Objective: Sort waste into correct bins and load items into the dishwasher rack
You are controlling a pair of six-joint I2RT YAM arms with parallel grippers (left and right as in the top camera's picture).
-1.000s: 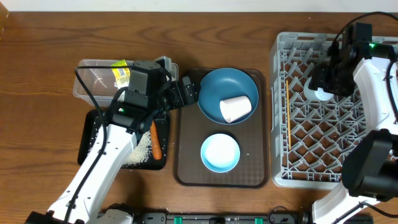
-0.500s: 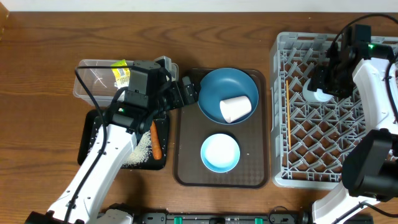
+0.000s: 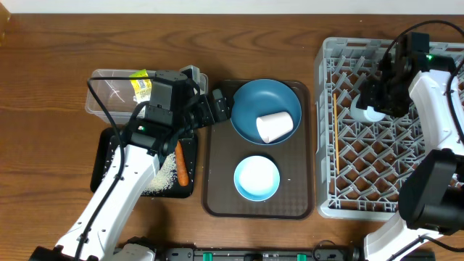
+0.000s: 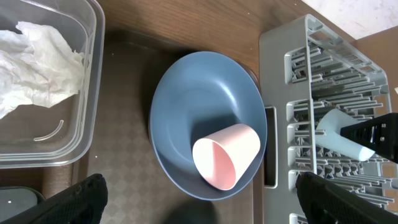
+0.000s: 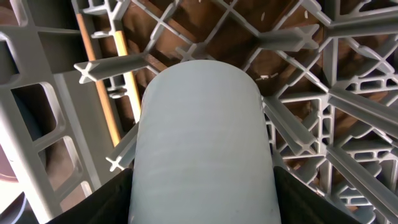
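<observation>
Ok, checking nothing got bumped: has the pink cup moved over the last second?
No. The pink cup lies at the same spot on the blue plate, by its lower right rim, seen from overhead.

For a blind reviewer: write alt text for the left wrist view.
A pale pink cup lies on its side in a dark blue plate. Left, a clear tub holds crumpled white tissue; right, a grey rack with a light blue cup in it.

Two cups: one pale pink cup (image 3: 274, 125), one light blue cup (image 5: 199, 143). One dark blue plate (image 3: 250, 101), one bowl (image 3: 257, 178), one carrot (image 3: 182, 167), one clear tub (image 3: 109, 94), one black tray (image 3: 101, 163), one rack (image 3: 323, 109).
</observation>
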